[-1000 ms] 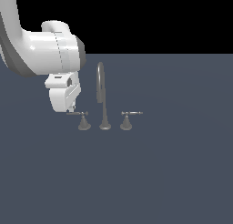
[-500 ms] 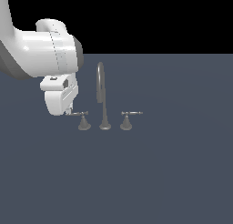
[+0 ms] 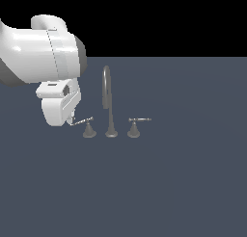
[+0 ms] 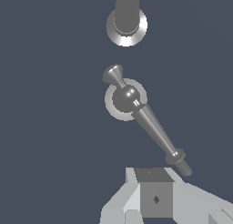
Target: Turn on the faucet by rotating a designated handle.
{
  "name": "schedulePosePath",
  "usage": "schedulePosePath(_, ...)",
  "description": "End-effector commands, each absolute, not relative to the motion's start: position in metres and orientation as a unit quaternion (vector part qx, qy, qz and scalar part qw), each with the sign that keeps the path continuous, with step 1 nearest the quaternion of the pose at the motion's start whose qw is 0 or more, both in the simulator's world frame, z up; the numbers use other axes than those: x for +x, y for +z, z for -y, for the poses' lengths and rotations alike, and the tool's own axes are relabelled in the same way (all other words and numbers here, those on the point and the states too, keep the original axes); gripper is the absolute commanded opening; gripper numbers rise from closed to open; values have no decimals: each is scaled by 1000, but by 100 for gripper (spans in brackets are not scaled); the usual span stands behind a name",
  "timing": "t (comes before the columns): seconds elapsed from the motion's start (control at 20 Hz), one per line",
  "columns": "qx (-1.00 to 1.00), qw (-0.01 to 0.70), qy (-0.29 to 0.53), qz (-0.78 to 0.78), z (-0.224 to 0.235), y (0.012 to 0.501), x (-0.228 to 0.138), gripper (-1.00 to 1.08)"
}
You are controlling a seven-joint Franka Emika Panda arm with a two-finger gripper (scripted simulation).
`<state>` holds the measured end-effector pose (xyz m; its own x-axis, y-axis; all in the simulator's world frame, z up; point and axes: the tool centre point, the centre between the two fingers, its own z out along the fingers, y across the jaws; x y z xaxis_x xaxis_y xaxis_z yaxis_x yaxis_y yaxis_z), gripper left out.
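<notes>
I can't tell whether my white gripper (image 3: 70, 120) has its fingers spread or pressed together; one pale finger (image 4: 154, 198) sits right at the tip of the thin grey lever handle (image 3: 83, 121), left of the dull grey gooseneck faucet (image 3: 107, 94).

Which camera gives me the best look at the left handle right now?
The wrist view: the handle fills the frame from above, lever tip close to the end effector. In the exterior view the handle is small and its tip sits against the arm.
</notes>
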<state>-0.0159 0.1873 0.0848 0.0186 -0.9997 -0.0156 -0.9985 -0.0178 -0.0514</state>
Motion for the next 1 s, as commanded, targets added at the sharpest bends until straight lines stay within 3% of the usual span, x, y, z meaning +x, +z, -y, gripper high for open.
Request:
schedulePosePath(0.0,-710,0,0,-704,-174,65,-40,-100)
schedulePosePath(0.1,-717,23,-13,-697,-186,85,-21,-100)
schedulePosePath(0.7,-710,1,0,-704,-134,66,-58,-100)
schedulePosePath(0.75,-710,1,0,-704,-134,66,-58,-100)
schedulePosePath(0.8,-723,24,-12,-691,-162,85,-44,-100)
schedulePosePath(0.95,-719,17,-8,-695,-140,79,-43,-100)
